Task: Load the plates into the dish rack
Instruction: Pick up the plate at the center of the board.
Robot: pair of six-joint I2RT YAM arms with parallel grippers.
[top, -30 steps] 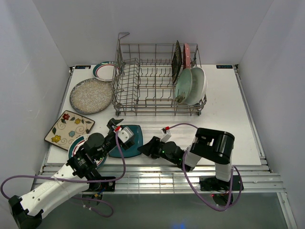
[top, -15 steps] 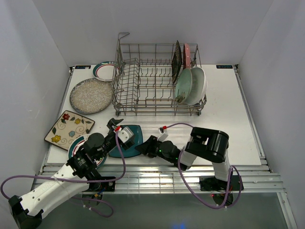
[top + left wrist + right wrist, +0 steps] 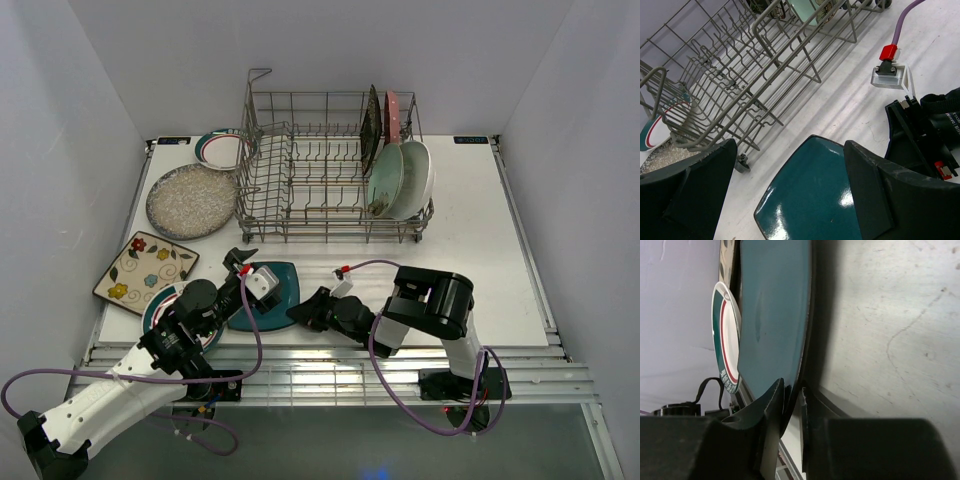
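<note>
The teal square plate [image 3: 278, 290] lies on the table in front of the dish rack [image 3: 320, 180]. My right gripper [image 3: 300, 313] is at its near right edge. In the right wrist view the gripper [image 3: 792, 395] is shut on the plate's rim [image 3: 772, 310], one finger above and one below. My left gripper [image 3: 243, 262] hovers open over the plate's left side; its fingers straddle the plate [image 3: 810, 195] without touching it. The rack holds a mint plate [image 3: 385, 180], a white one [image 3: 420, 178], a black one [image 3: 371, 125] and a pink one [image 3: 392, 115], all upright at its right end.
Left of the rack lie a speckled grey plate [image 3: 190, 200] and a rimmed plate [image 3: 220, 148]. A cream flowered square plate [image 3: 145, 265] lies at the left edge. Another green-and-red-rimmed plate [image 3: 160, 305] sits partly under my left arm. The rack's left rows of tines stand free.
My right gripper has slid left to the teal plate's edge and its jaws have closed onto the rim. The left arm has not moved.
</note>
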